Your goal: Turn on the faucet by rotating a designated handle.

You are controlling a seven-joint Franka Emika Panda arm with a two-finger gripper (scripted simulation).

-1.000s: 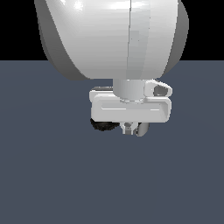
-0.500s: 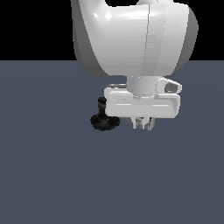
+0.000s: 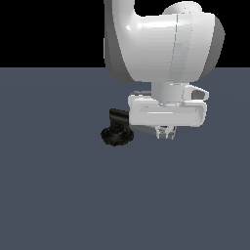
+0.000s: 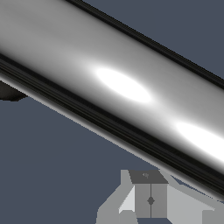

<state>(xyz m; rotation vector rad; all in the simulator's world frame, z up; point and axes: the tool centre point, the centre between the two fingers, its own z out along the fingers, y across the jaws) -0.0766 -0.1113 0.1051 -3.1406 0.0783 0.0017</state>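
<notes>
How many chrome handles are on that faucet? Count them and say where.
1. The handle fills the wrist view beside the hand; in the exterior view the arm hides most of it, so others may be hidden.

Flat dark blue-grey floor (image 3: 58, 195) fills lower scene; plain black backdrop (image 3: 49, 29) above straight horizon line.

A bare simulated test scene is shown, not a furnished room. A flat, featureless slate-grey floor (image 3: 58, 195) is seen running to a straight horizon under a plain black backdrop (image 3: 49, 29), with evenly shaded, computer-rendered surfaces throughout.
</notes>
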